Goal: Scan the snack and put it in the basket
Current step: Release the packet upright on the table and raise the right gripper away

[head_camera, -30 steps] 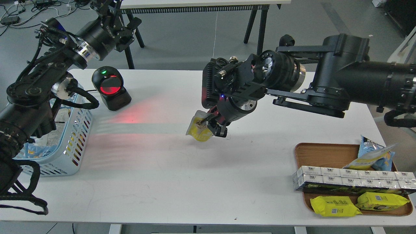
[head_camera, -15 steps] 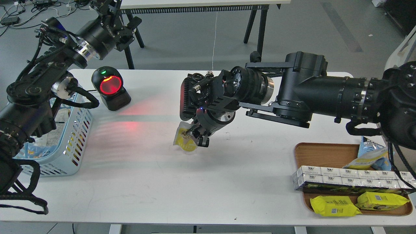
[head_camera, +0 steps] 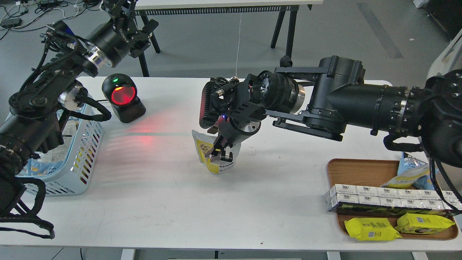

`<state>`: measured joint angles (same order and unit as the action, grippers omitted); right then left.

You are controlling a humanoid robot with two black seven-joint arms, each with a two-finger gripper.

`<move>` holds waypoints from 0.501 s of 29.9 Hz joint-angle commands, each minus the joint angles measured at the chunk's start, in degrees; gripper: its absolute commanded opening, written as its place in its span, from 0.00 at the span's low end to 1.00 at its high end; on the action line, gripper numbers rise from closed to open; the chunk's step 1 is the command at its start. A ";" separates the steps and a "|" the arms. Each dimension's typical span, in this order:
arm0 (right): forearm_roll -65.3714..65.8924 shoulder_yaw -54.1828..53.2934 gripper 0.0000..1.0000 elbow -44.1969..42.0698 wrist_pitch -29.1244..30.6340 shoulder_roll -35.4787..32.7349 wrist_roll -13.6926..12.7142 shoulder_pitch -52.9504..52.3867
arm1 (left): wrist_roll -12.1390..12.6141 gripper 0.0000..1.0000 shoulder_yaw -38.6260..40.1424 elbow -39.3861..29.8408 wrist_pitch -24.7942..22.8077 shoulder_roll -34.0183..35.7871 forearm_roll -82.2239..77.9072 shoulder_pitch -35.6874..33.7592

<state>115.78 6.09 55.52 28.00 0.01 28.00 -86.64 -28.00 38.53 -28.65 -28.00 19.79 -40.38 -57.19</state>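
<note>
**Our right gripper lets go of the snack pouch in the middle of the table**

From our head view, we see a white table (head_camera: 162, 202). On the far left side stands a black scanner (head_camera: 122, 98) with a red window and a small green light. It throws a red glow on the table in front of it. Just left of the scanner is the light blue basket (head_camera: 85, 151), at the table's left edge. Our left arm hangs over the basket and hides part of it. There are already some packets inside. Our left gripper (head_camera: 121, 9) is up high at the far end of that arm, away from the table. It looks dark and bunched up, so we cannot tell if it is open or closed.

On the right side sits a brown tray (head_camera: 352, 169). It holds a row of white boxes (head_camera: 389, 198), two yellow packets (head_camera: 397, 227) and a blue-and-yellow bag (head_camera: 415, 171).

Between the snack and the basket the table top is bare.

Our right gripper (head_camera: 222, 154) is letting go of the snack (head_camera: 207, 153). The snack is near the middle of the table, well apart from the basket and the tray. It stands almost upright, long side up and down. Its white top leans a bit to the left, and its yellow bottom touches or nearly touches the table. The picture of the round balls faces us.
</note>
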 commanded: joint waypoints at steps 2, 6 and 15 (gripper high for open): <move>-8.97 -4.85 0.99 -4.36 0.00 -0.01 0.00 -1.43 | 0.00 1.00 0.32 0.00 0.00 0.07 0.13 -0.38; -17.94 -8.71 0.99 -6.47 0.00 -1.66 0.00 -1.78 | 0.00 1.00 1.46 0.09 0.00 -0.01 1.17 -0.56; -34.20 -16.01 0.99 -7.53 0.00 -18.88 0.00 -0.90 | 0.00 1.00 1.55 0.53 0.00 0.87 2.67 -2.49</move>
<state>86.11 -7.32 47.97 28.00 -13.38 27.98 -88.26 -28.00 40.10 -28.52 -28.00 20.31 -37.71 -59.35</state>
